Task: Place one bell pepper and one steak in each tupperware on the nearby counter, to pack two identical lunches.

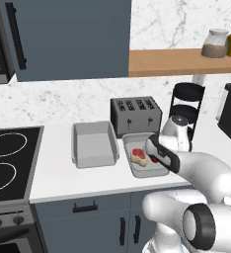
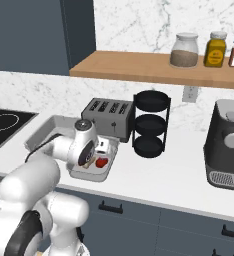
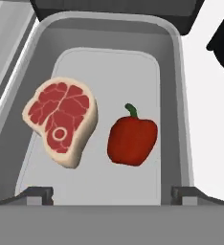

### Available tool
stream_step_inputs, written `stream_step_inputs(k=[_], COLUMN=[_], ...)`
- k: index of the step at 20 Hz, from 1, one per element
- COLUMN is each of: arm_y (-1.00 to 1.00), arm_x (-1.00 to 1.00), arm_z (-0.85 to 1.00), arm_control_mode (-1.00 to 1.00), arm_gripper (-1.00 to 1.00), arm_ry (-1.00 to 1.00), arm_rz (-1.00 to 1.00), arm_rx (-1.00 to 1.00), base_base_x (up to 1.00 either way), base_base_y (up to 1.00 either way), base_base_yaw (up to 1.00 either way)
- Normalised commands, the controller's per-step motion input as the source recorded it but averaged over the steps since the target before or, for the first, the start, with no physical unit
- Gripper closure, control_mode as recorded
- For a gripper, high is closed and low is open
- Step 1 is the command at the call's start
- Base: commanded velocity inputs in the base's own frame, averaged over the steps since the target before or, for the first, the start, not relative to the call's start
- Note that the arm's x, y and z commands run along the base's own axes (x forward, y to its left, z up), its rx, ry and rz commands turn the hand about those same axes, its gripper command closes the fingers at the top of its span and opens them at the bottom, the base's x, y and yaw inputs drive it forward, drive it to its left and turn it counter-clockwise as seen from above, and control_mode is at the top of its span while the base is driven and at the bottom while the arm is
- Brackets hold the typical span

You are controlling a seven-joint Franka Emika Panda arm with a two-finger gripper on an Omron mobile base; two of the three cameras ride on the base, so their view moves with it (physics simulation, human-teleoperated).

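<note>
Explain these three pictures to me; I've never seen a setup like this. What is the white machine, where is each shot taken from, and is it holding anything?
The white machine is a robot arm on a rolling base, in a computer-rendered kitchen. Two pictures come from cameras on the base, behind the arm on its left and right. The third looks down from the hand itself, past the pincer, whose two dark fingertips stand wide apart with nothing between them.

On the white counter sit two grey tupperware trays. The one under the hand holds a steak and a red bell pepper, lying side by side, apart. The other tray, to its left, looks empty. Behind them stand a toaster and a black tiered rack.
</note>
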Motion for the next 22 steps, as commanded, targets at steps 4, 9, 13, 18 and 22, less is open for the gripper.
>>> stream_step_inputs(k=[4,9,13,18,22], arm_y=[0.00,0.00,0.00,0.03,0.21], arm_x=[-0.68,-0.65,-0.69,-0.78,-1.00], arm_z=[0.96,0.96,0.71,0.47,0.21], arm_control_mode=[-1.00,-1.00,-1.00,-1.00,-1.00], arm_gripper=[-1.00,-1.00,-1.00,-1.00,-1.00], arm_ry=[-0.19,-0.20,-0.17,-0.15,-0.27], arm_rz=[0.00,0.00,0.00,0.02,0.08], arm_rx=[-0.14,-0.19,-0.07,0.00,-0.02], base_base_x=[0.00,0.00,0.00,0.00,0.00], base_base_y=[0.00,0.00,0.00,0.00,0.00], base_base_yaw=[0.00,0.00,0.00,0.00,0.00])
